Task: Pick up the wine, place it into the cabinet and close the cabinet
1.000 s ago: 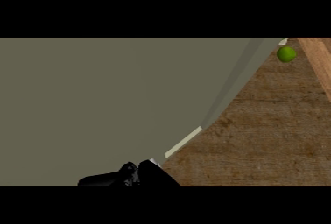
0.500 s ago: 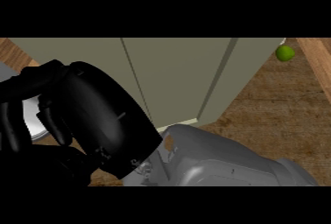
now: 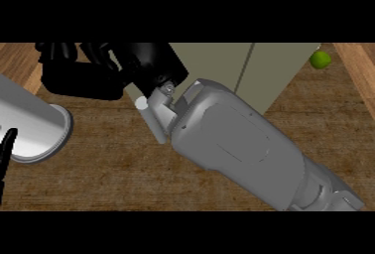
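The right robot hand (image 3: 110, 64), black and at the end of a grey forearm (image 3: 242, 149) that runs in from the lower right, lies against the upper left part of the pale grey-green cabinet front (image 3: 219, 62). Its fingers (image 3: 62, 54) bunch into one dark mass, and I cannot tell whether they are open, closed, or wrapped round anything. The wine cannot be made out anywhere (if the dark hand covers it, the view does not show it).

Just below the hand, touching its wrist, a short white bar (image 3: 152, 121) slants down over the brown wooden table (image 3: 110, 183). To the right of the hand a thin vertical seam (image 3: 245, 74) splits the cabinet front into two panels. Well to the right of that, a small round green fruit (image 3: 319, 59) sits on the table beside the cabinet's edge.

Lower left of the hand lies a pale grey cylinder with a flared rim (image 3: 33, 129). A thin black strip (image 3: 6, 158) shows at the left border beneath it, and what it belongs to cannot be told.
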Motion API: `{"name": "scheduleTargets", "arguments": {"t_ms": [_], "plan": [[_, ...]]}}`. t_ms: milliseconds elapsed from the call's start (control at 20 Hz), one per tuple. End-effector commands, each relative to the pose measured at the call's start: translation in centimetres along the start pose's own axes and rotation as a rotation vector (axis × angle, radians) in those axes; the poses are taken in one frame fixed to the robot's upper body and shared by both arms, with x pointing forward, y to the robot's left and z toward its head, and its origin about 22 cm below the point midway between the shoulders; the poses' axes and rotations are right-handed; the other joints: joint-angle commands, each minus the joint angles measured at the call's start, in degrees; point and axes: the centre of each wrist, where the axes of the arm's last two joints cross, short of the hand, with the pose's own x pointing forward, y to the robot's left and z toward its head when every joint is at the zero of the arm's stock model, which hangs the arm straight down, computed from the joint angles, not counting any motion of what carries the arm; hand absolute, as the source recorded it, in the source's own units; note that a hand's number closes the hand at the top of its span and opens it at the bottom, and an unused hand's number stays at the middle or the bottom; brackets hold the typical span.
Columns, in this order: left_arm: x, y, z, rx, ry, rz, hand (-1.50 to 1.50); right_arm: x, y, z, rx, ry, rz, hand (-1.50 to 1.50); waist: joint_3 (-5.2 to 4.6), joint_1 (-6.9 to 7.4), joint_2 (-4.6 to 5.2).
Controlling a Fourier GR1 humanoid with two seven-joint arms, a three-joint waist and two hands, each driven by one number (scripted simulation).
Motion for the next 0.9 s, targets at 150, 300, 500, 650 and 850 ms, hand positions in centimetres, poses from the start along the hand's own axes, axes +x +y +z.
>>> {"name": "scheduleTargets", "arguments": {"t_ms": [150,300,500,650,850], "plan": [[0.2,0.7,-0.2,-0.005,0.004,-0.01,-1.5,-4.6,-3.8,-2.0,-0.028,0.03,0.017,1.5,0.04,-0.06,0.26],[0.4,0.3,-1.0,-0.007,-0.01,-0.018,-1.5,-4.9,-5.8,-2.5,-0.076,0.043,0.023,1.5,0.04,-0.12,0.45],[0.0,-0.7,-0.1,-0.012,0.003,-0.001,-1.5,-6.3,-7.2,-2.6,-0.094,0.038,0.089,1.5,0.03,0.56,0.59],[0.9,-0.3,-0.9,-0.012,-0.002,-0.003,-1.5,-6.1,-7.4,-2.8,-0.095,0.033,0.144,1.5,0.02,0.6,0.45],[0.1,-1.2,-0.8,-0.019,0.012,0.014,-1.5,-5.9,-8.4,-2.8,-0.08,0.045,0.122,1.5,0.03,0.17,0.52]]}}
